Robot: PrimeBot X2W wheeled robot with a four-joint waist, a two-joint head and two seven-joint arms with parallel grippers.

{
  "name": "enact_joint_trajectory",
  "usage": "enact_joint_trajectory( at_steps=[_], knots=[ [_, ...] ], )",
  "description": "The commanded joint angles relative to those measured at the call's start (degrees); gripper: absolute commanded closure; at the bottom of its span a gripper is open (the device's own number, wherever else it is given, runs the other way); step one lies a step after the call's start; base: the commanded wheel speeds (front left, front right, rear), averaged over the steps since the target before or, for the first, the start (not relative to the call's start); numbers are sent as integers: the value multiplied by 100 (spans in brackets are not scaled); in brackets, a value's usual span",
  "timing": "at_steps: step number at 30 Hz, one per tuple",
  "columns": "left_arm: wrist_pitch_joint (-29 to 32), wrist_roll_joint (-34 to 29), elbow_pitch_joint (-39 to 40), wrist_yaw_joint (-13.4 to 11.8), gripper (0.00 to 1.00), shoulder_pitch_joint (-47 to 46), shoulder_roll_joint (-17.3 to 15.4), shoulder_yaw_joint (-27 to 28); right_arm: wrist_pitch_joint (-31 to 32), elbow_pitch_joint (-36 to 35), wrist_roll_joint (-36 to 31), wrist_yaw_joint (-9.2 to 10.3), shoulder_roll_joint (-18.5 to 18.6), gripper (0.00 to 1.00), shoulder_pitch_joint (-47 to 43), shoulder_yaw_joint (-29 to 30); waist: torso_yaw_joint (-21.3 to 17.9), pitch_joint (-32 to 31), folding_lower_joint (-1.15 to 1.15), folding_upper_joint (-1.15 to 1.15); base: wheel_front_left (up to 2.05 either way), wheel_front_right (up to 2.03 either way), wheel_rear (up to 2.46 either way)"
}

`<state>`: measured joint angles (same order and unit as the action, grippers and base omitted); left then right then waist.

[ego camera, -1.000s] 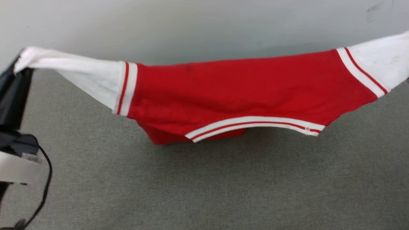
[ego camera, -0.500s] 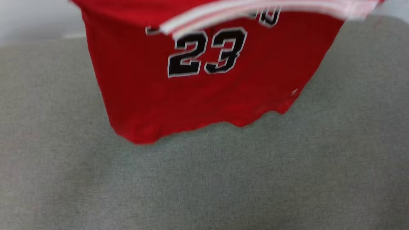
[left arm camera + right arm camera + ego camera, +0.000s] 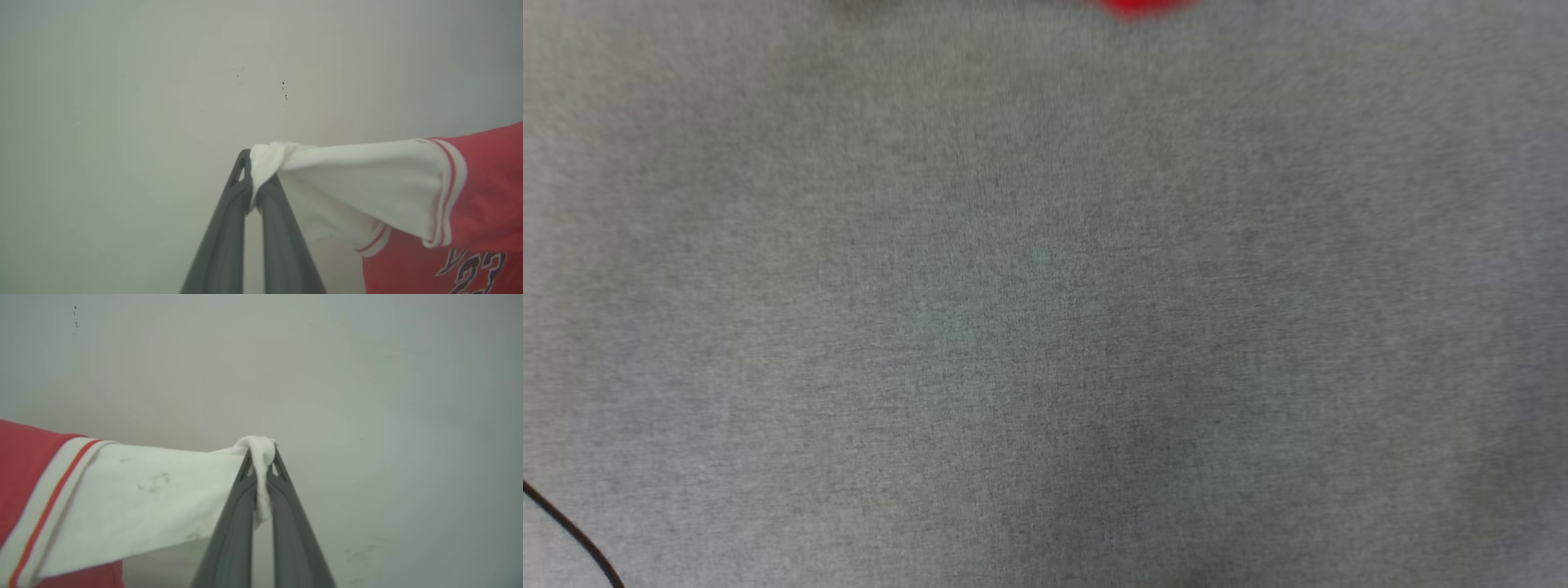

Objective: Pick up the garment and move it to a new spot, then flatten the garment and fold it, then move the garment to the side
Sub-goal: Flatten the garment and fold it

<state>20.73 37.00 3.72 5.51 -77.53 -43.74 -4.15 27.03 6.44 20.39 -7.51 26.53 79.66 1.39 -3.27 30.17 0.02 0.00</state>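
Observation:
The garment (image 3: 486,192), a red shirt with white sleeves and striped trim, hangs stretched in the air between my two grippers. My left gripper (image 3: 255,179) is shut on the bunched end of one white sleeve (image 3: 359,179). My right gripper (image 3: 261,465) is shut on the end of the other white sleeve (image 3: 155,502). Part of the dark "23" lettering (image 3: 474,269) shows below the left sleeve. In the head view only a blurred red tip of the garment (image 3: 1143,6) shows at the top edge.
A grey cloth-covered table surface (image 3: 1045,310) spreads below. A black cable (image 3: 572,535) crosses the lower left corner. A pale wall (image 3: 163,81) stands behind the hanging shirt in both wrist views.
The head view has swung downward: the stretched shirt has slid up out of the picture, leaving only a red tip at the top edge.

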Motion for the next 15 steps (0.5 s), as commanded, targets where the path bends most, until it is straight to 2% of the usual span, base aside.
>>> enact_joint_trajectory(
  at_steps=[1, 8, 15],
  knots=[
    [-92, -55, -163, 17, 100, -238, 51, -53, -157, 148, -104, 4, -47, 100, 209, 26, 41, 287, -2, 0, 0, 0, 0],
    [-702, -234, -1229, 104, 100, -979, 287, -373, -851, 963, -441, 4, -155, 100, 843, -93, 169, 677, -2, 0, 0, 0, 0],
    [-1225, -92, -1801, 165, 100, -351, 604, -729, -1366, 1451, -354, 4, -192, 100, 409, -356, 306, 781, -2, 0, 0, 0, 0]
  ],
)
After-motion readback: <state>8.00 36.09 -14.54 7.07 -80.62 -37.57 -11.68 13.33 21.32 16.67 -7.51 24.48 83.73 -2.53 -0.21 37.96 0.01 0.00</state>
